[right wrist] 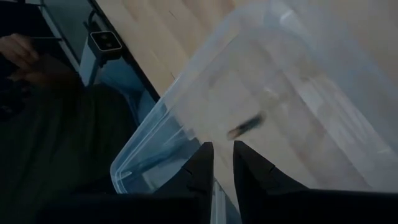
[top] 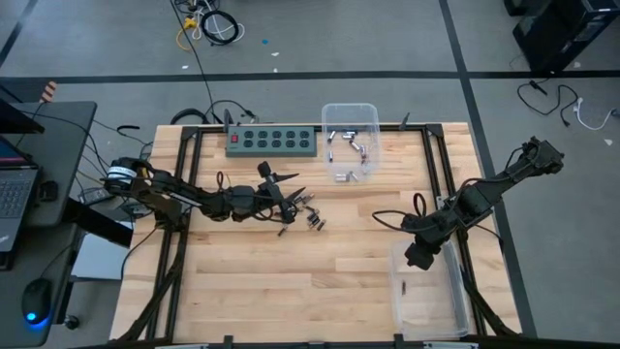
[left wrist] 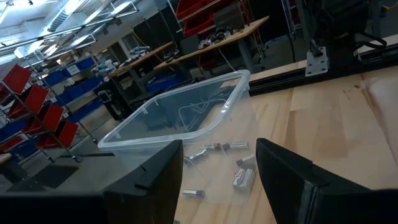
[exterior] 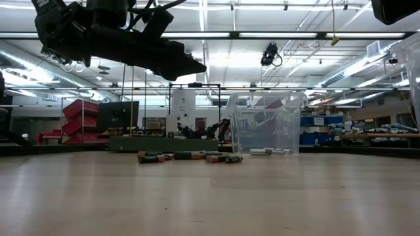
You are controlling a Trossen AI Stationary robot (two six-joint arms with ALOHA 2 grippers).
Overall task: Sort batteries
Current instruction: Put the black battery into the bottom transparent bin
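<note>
Roughly halfway, I judge: the left gripper point(top: 291, 184), fingers spread and empty, hovers just left of unsorted small dark and silvery cylindrical batteries point(top: 308, 215) on the wooden bench point(top: 291, 281). Some silvery cells lie in the far clear plastic bin point(top: 350, 116). The right gripper point(right wrist: 222, 160), fingers slightly parted, hangs over the near clear tub point(top: 455, 301), one dark battery point(right wrist: 246, 125) just beyond them.

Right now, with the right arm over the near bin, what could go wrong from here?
1. The right gripper hangs close above the clear plastic near bin, where one dark battery lies; swinging away low could clip the rim.
2. The left gripper, jaws open, hovers beside the loose pile of small dark batteries; a careless descent may scatter them.
</note>
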